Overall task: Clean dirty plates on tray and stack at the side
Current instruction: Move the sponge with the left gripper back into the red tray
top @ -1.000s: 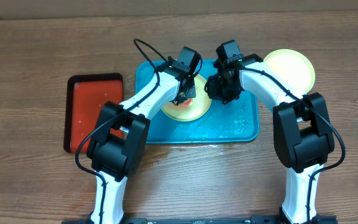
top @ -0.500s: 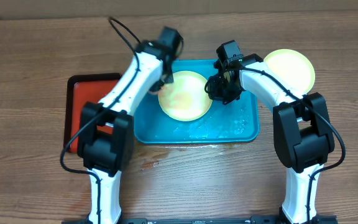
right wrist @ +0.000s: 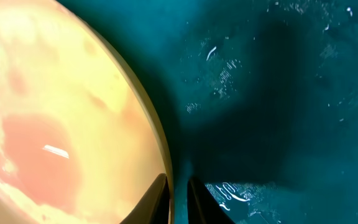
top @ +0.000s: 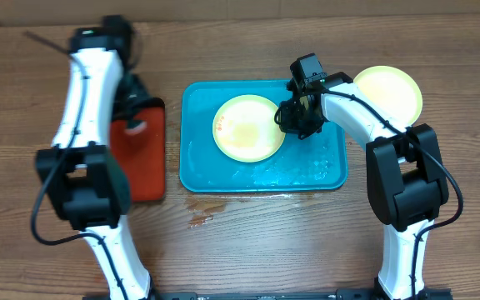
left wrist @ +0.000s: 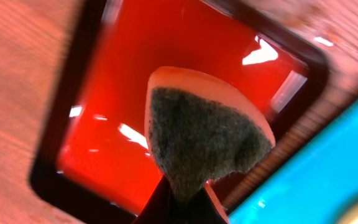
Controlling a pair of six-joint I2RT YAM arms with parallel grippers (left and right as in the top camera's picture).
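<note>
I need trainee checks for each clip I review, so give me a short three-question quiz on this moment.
1. True or false: the left gripper holds a sponge over the red tray.
2. Multiple choice: the right gripper is shut on A) the rim of the yellow-green plate lying in the teal tray; B) a cloth; C) nothing.
3. Fill in: the second plate lies outside the teal tray, on the ____.
Key: 1 true; 2 A; 3 table.
</note>
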